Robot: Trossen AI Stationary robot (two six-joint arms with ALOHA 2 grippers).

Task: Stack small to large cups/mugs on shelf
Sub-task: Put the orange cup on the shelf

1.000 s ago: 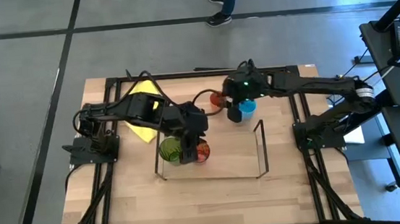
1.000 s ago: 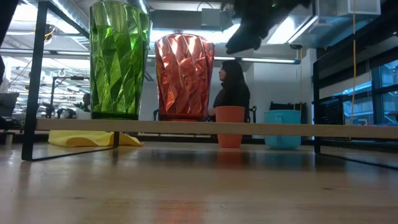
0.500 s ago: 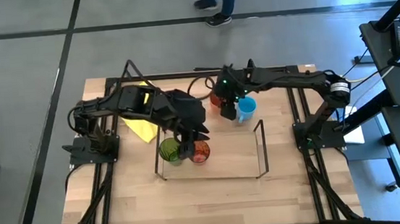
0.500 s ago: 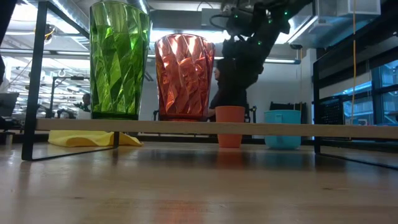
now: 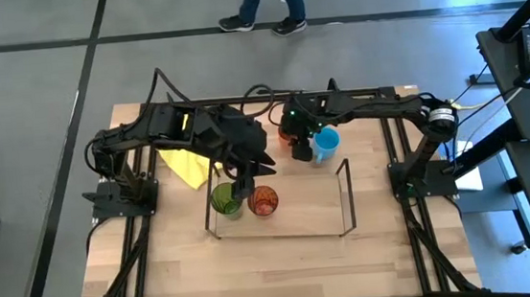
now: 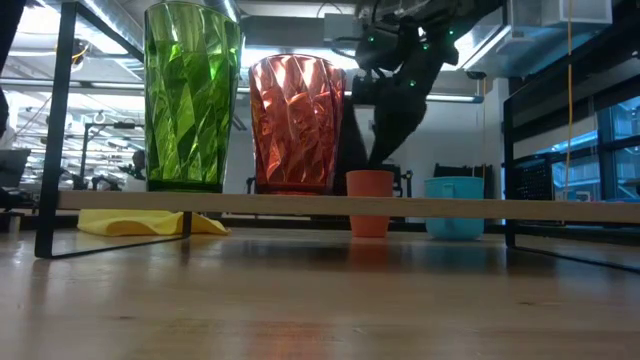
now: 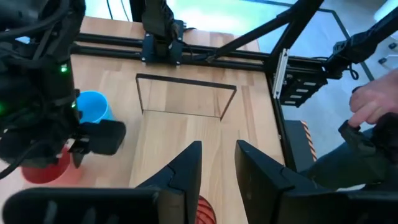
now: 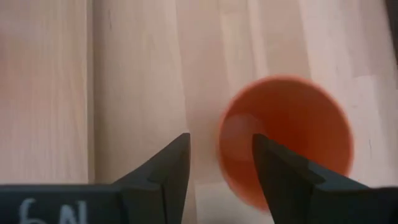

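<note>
Right wrist view: right pincer [image 8: 221, 171] points down, spread over the orange cup [image 8: 286, 140]'s rim.

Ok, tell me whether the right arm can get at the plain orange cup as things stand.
Probably yes. The right end effector hangs open just above the plain orange cup, one finger over its rim; nothing lies between, though the light blue mug stands close beside.
</note>
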